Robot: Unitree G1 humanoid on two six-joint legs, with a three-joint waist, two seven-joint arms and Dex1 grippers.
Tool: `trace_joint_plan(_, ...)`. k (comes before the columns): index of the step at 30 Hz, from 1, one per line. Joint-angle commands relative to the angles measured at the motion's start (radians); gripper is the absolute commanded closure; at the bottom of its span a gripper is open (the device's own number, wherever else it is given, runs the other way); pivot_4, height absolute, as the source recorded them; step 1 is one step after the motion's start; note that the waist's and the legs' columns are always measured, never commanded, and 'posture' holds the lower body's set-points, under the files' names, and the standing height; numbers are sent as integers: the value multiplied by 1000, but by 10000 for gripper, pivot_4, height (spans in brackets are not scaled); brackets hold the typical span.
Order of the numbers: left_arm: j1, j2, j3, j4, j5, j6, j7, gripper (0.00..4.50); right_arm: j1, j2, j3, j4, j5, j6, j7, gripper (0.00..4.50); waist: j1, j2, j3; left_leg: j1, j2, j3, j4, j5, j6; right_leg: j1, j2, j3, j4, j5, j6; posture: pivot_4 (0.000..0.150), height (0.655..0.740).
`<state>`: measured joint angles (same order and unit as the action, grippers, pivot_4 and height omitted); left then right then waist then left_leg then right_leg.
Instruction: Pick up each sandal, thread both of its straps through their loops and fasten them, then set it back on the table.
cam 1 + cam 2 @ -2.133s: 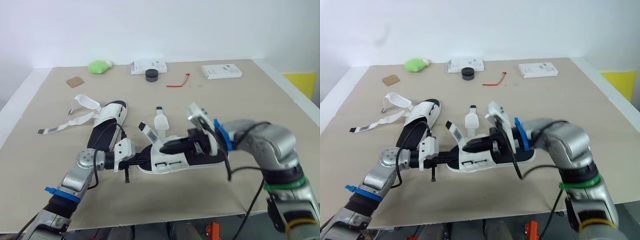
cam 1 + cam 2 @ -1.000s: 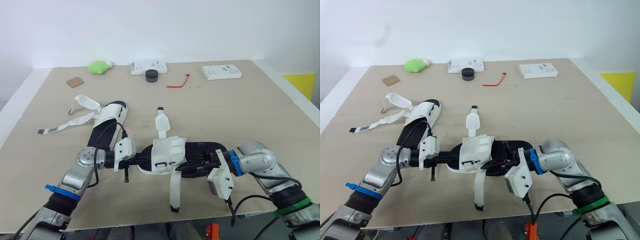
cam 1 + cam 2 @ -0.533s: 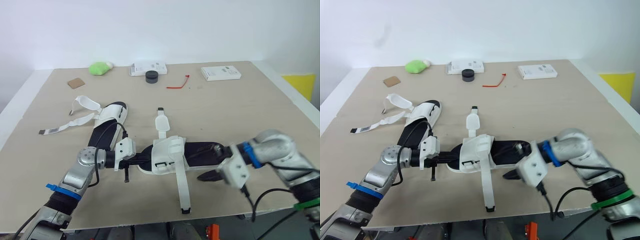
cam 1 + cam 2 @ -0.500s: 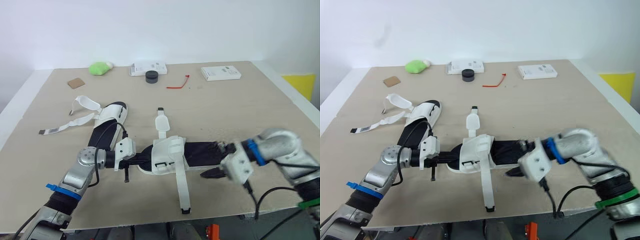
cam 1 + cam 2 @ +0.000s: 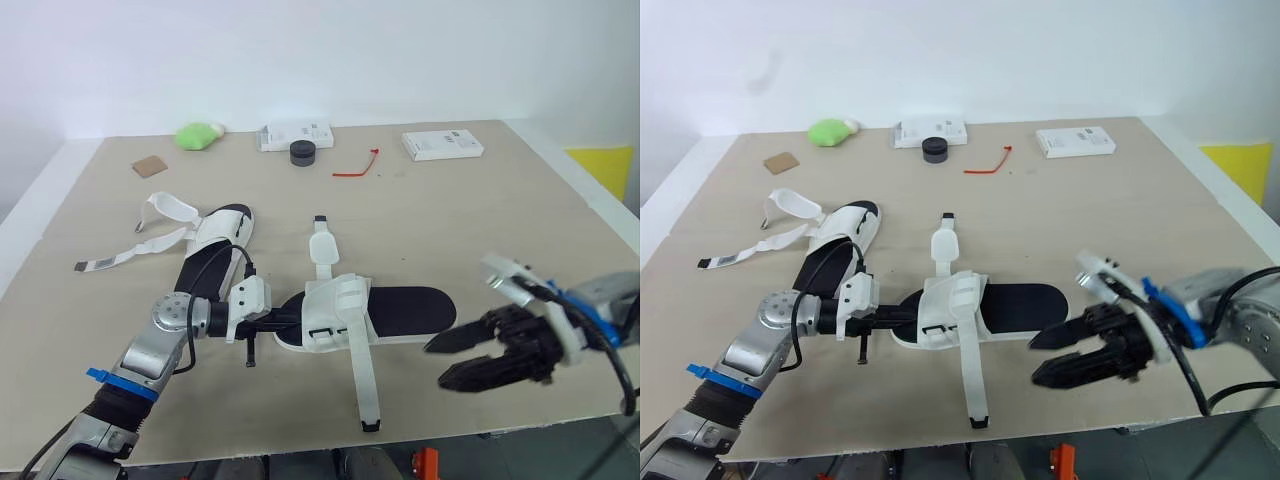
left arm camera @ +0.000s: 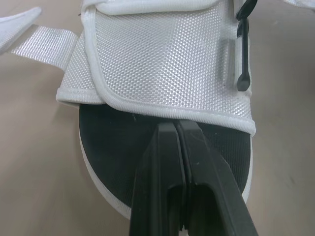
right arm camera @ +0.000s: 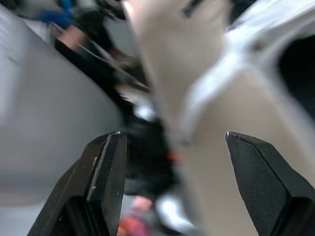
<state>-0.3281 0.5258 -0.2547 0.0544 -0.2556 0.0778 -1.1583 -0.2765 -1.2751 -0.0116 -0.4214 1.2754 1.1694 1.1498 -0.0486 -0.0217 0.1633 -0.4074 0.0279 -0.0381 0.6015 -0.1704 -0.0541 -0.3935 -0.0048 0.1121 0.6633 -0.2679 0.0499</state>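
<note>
A white sandal with a black footbed [image 5: 405, 308] lies flat mid-table. One long strap [image 5: 363, 385] trails toward the front edge, and a shorter one [image 5: 321, 247] points away. My left gripper [image 5: 283, 323] is shut, its fingers [image 6: 170, 167] lying together on the footbed at the toe, just under the white upper [image 6: 162, 64]. My right gripper [image 5: 437, 366] hangs open with nothing between its fingers, apart from the sandal and off its heel toward the front right. A second sandal [image 5: 218, 240] lies at the left with loose straps [image 5: 165, 208].
At the back of the table are a green lump [image 5: 200, 133], two white boxes [image 5: 296, 132] [image 5: 443, 144], a black round cap [image 5: 303, 152], a red tie [image 5: 357, 163] and a brown card [image 5: 150, 166]. The table's front edge [image 5: 300, 445] runs just below the long strap's end.
My right gripper has opened and drawn back from over the sandal's white upper toward the front right. The long strap now lies on the table. The left gripper has stayed at the toe.
</note>
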Motion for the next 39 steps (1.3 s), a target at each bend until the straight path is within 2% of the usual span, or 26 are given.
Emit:
trace_joint_plan(1, 58, 34, -40, -19, 23, 86, -14, 45000, 14, 60, -48, -25, 200, 70, -239, 10221, 0, -2, 1, 0, 0, 0, 0, 0, 0, 0, 0, 0, 0, 0, 0, 1500, 7400)
trace_joint_plan(5, 70, 52, -43, -63, 30, 102, -20, 45000, 27, 170, 2, 8, 341, 63, -533, 10221, -1, -7, 2, -1, 0, 0, 0, -5, 2, 0, 1, 0, 0, -4, 1, 1500, 7400)
trace_joint_plan(9, 84, 76, -43, -92, 32, 112, -19, 45000, 39, 247, 62, 17, 410, 67, -711, 10221, -1, -7, 2, -3, 0, -1, 1, -9, 5, 0, 3, 1, 0, -6, 5, 1500, 7400)
trace_joint_plan(18, 119, 104, -38, -144, 20, 137, -8, 45000, 79, 255, 107, -12, 497, 82, -805, 10221, -1, -6, 1, -3, 2, -7, 1, -18, 15, 2, 7, 0, 0, -14, 2, 1500, 7400)
trace_joint_plan(24, 113, 97, -38, -138, 20, 137, -1, 45000, 75, 280, 128, -19, 487, 70, -835, 10221, -1, -6, 1, -2, 3, -7, 2, -18, 15, 4, 8, -1, 0, -14, 2, 1500, 7400)
trace_joint_plan(26, 102, 92, -40, -131, 22, 136, 0, 45000, 81, 293, 134, -34, 461, 68, -839, 14098, 0, -6, 1, -2, 3, -7, 2, -18, 15, 4, 8, -1, 0, -14, 2, 1500, 7400)
trace_joint_plan(27, 97, 90, -42, -126, 23, 135, 0, 45000, 83, 297, 135, -38, 451, 69, -838, 17778, 0, -6, 1, -2, 3, -7, 2, -18, 15, 4, 8, -1, 0, -14, 2, 1500, 7400)
trace_joint_plan(31, 83, 87, -46, -112, 25, 132, -3, 45000, 95, 292, 114, -40, 448, 65, -825, 34080, 1, -6, 1, -2, 2, -8, 3, -18, 15, 4, 7, -1, 0, -14, 2, 1500, 7400)
trace_joint_plan(33, 79, 87, -48, -108, 24, 130, -4, 45000, 94, 286, 108, -41, 442, 68, -817, 44194, 1, -6, 1, -2, 2, -8, 3, -18, 15, 5, 7, -1, 0, -13, 3, 1500, 7400)
trace_joint_plan(39, 73, 85, -51, -105, 22, 130, -8, 45000, 42, 255, 61, -32, 432, 73, -737, 44194, 1, -6, 1, -1, 3, -8, 5, -18, 16, 5, 7, -1, 0, -12, 3, 1500, 7400)
